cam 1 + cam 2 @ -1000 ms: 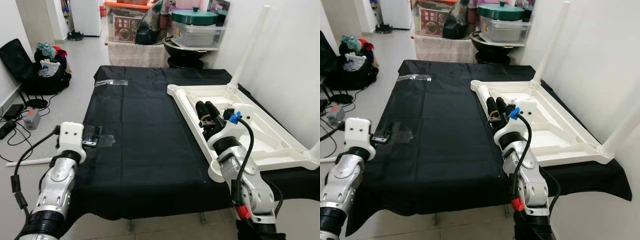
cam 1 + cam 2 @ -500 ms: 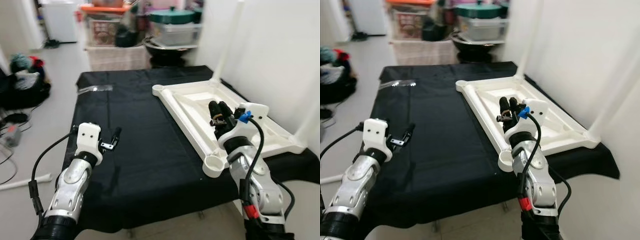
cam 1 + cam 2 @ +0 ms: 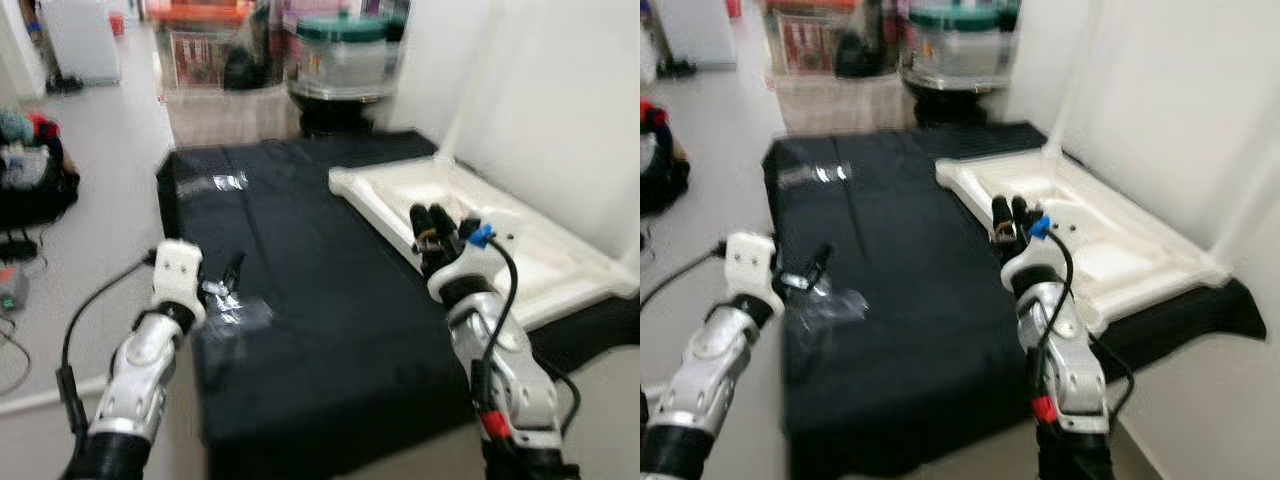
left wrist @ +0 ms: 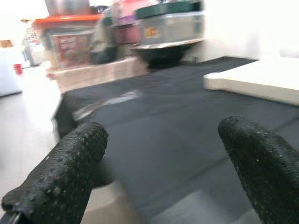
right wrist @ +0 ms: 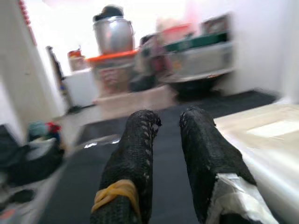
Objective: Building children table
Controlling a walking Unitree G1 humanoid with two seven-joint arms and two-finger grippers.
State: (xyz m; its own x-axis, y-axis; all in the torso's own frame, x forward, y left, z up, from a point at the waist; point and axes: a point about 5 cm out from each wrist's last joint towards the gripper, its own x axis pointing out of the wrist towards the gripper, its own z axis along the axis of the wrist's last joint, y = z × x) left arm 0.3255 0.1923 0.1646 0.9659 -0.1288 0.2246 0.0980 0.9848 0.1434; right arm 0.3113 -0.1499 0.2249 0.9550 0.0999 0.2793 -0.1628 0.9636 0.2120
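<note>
Tabletop [image 3: 520, 240], white and upside down, lies on the right side of the bench [image 3: 320, 310], which is draped in black cloth. Assembly looks to be at the approach stage: neither arm holds a part, and the head views are blurred. The next move probably calls for fetching a leg and seating it in a corner socket. The right gripper [image 3: 432, 225] hovers over the tabletop's near edge, jaws nearly closed on nothing. The left gripper [image 3: 232, 272] hangs above the cloth, jaws spread wide and empty.
</note>
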